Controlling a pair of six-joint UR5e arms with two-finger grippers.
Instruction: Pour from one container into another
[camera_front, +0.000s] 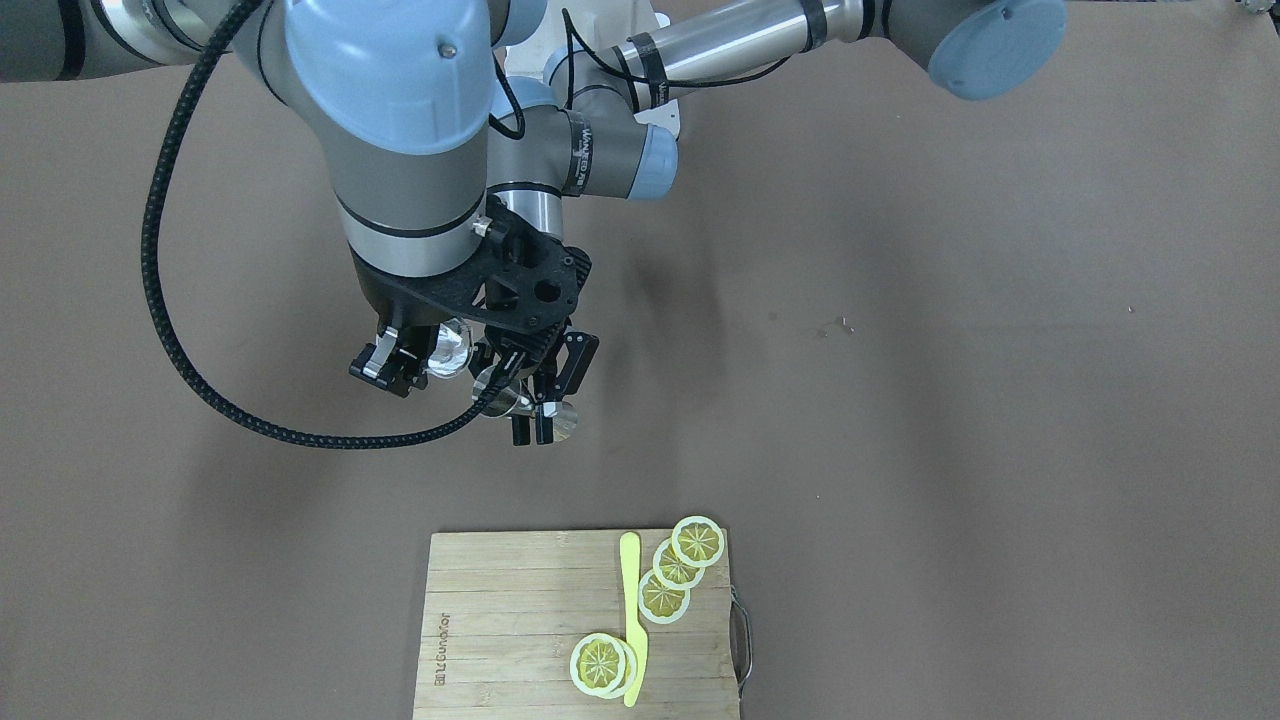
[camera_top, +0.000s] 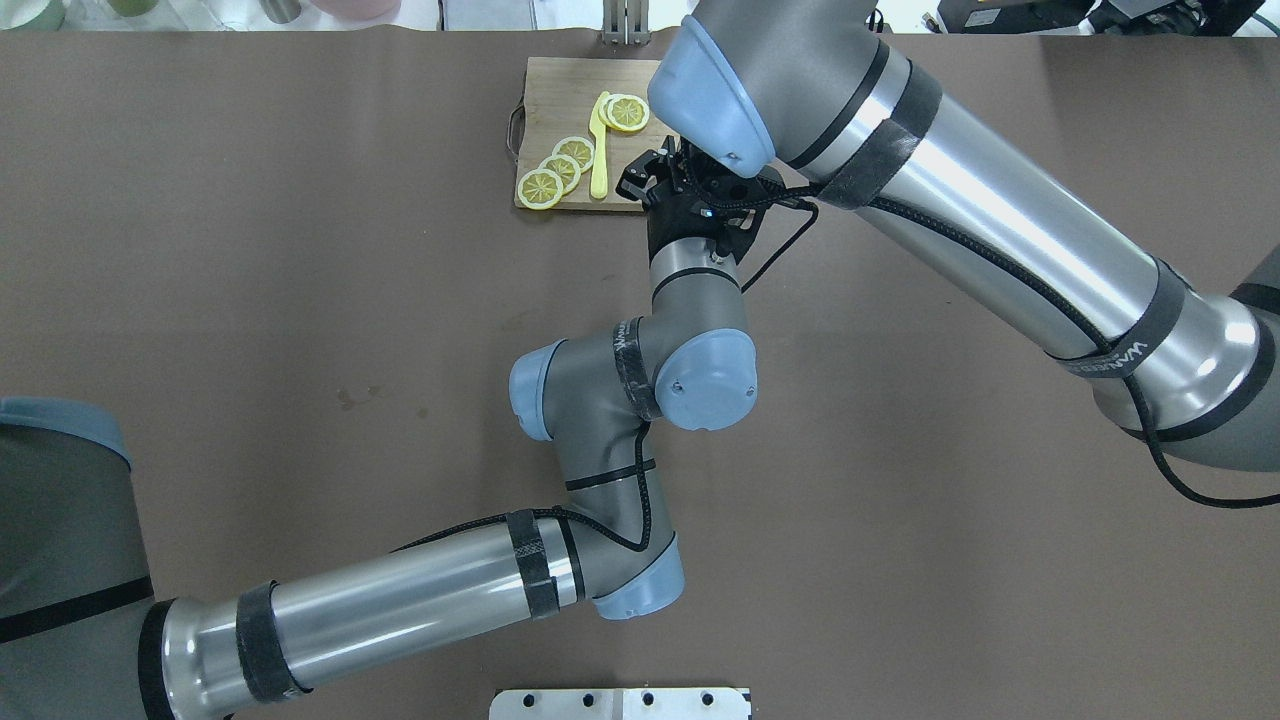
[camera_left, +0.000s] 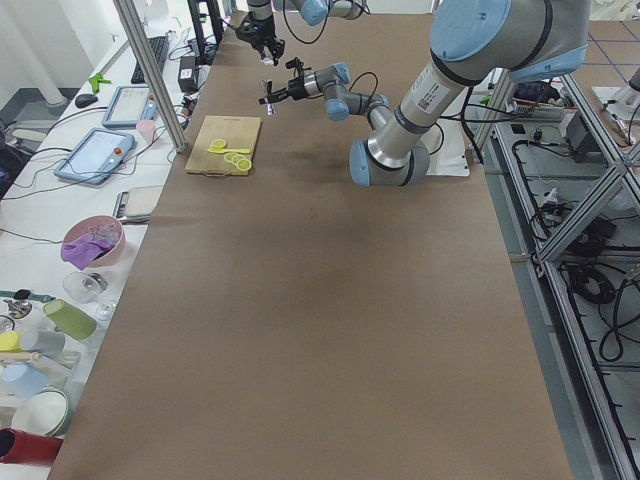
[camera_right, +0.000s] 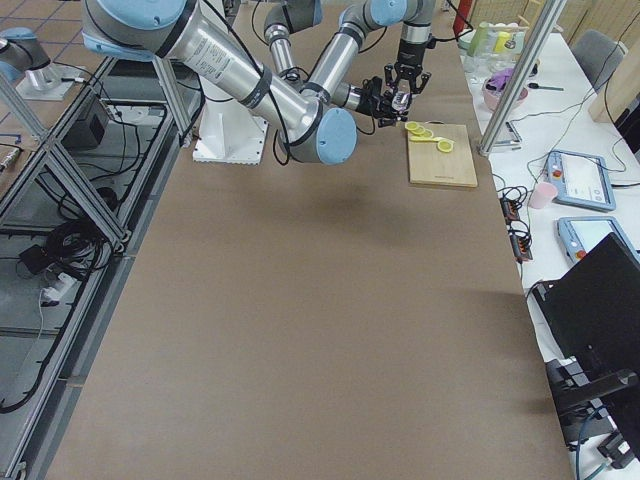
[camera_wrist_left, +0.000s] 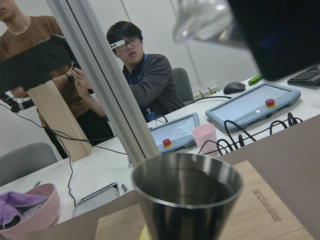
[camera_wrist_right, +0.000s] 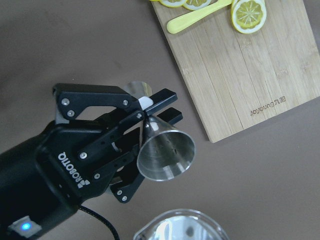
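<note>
The left gripper (camera_wrist_right: 160, 107), jaws nearly closed, pinches the jigger (camera_wrist_right: 165, 150) at its waist; the right gripper (camera_front: 392, 365) holds the glass (camera_front: 450, 348), at the jigger's ten o'clock in the front-facing view.

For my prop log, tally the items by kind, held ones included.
Round yellow lemon slices: 5
Yellow plastic knife: 1
Rectangular wooden cutting board: 1
Silver hourglass metal jigger: 1
Small clear drinking glass: 1
Total: 9
</note>
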